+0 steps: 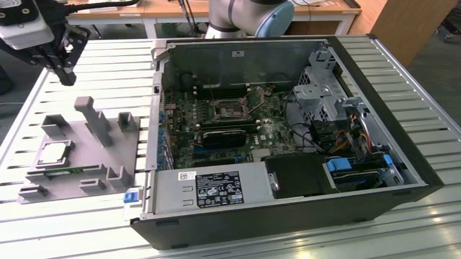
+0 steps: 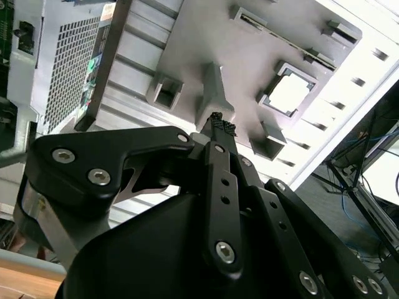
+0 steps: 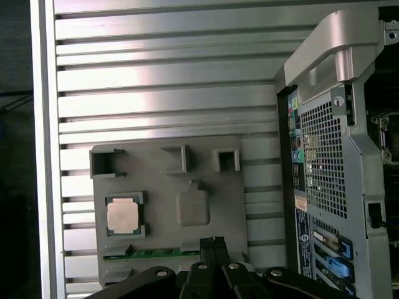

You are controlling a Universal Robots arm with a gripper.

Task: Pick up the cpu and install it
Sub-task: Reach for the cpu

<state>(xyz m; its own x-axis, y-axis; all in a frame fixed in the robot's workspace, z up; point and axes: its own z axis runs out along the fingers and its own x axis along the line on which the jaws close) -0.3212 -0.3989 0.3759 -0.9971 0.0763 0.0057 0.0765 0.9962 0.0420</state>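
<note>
1. Nearest in the exterior view: slatted alu table (image 1: 79, 232). The black outer wall of the open pc case (image 1: 288, 226) lies at approx 5 o'clock of the frame.
2. Just inside that wall is a grey power supply (image 1: 209, 189), labels facing up.
3. At 9 o'clock from the case, flat on the table, is a grey fixture (image 1: 75, 129) w/ several upright posts. It also shows in both wrist views (image 3: 162, 187) (image 2: 206, 43).
4. The cpu (image 1: 54, 154) sits in a square framed pocket of the fixture, silver top up, at approx 8 o'clock from the tallest post. It is seen in both wrist views too (image 3: 122, 217) (image 2: 290, 94).
5. A thin green memory stick (image 1: 68, 171) (image 3: 156, 253) lies in a slot along the fixture, just beside the cpu at its 6 o'clock.
6. Farther in, on the case floor, is the motherboard (image 1: 216, 140). Its socket (image 1: 232, 110) is at approx 12 o'clock of the board's middle, and the metal frame there looks tilted up. A grey drive cage (image 1: 320, 81) stands at 3 o'clock of the socket.
7. The gripper (image 1: 66, 80) hangs in the air at 11 o'clock from the fixture, well apart from the cpu. Its fingers are pressed together tip to tip w/ nothing between them. This is plain in both wrist views (image 3: 212, 240) (image 2: 218, 121).
8. Farthest: the arm base (image 1: 249, 16) at 12 o'clock behind the case, and a wooden desk (image 1: 180, 12) beyond it.
</note>
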